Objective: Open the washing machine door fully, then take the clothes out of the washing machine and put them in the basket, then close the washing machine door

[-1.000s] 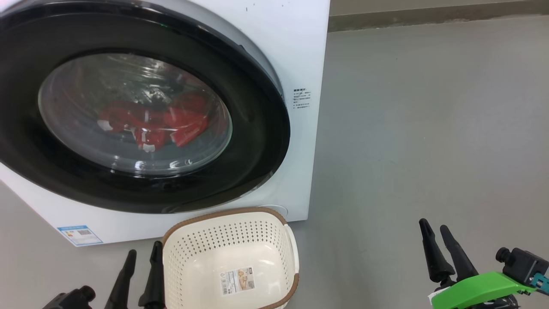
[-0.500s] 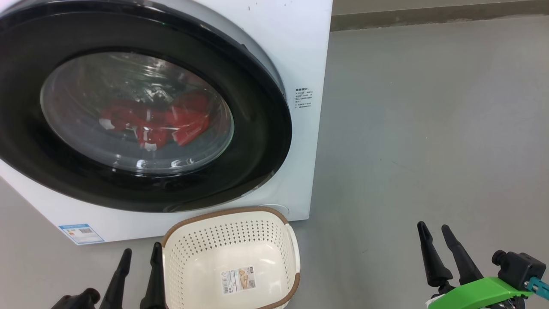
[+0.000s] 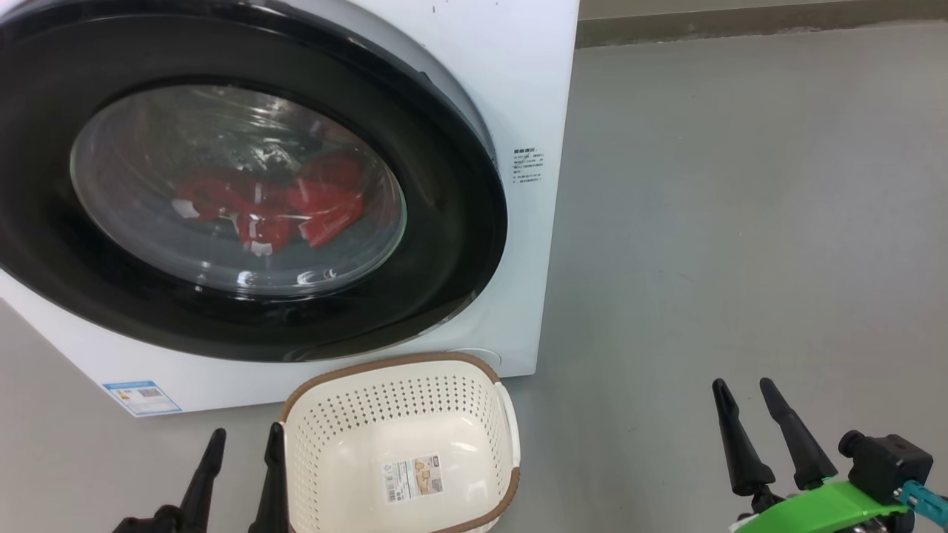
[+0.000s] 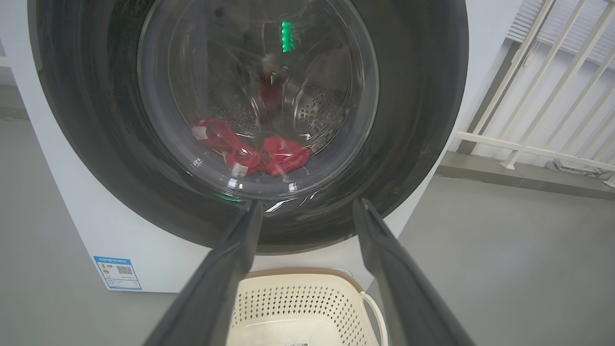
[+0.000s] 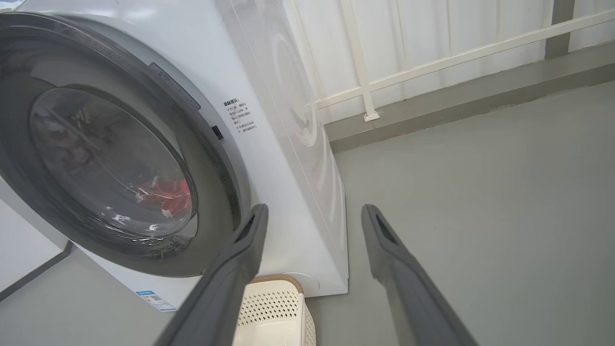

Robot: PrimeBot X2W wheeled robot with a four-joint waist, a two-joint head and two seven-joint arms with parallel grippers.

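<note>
View drifted slightly, left gripper [image 3: 246, 429], right gripper [image 3: 740, 382] agape, empty, washing machine door [image 3: 444, 222] seemingly shut

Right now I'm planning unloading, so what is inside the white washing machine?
Through the black-rimmed round glass door, bright red garments with white trim lie low in the perforated steel drum. The door's rim hides the drum's edges; anything beneath the garments is covered.

We see a smooth grey floor [image 3: 740, 222] carrying two things. The white washing machine [image 3: 529, 81] stands on it toward ten o'clock in the head view. The cream basket [image 3: 400, 403] sits upright at six o'clock, just in front of the machine's lower right corner; whether they touch we cannot tell.
</note>
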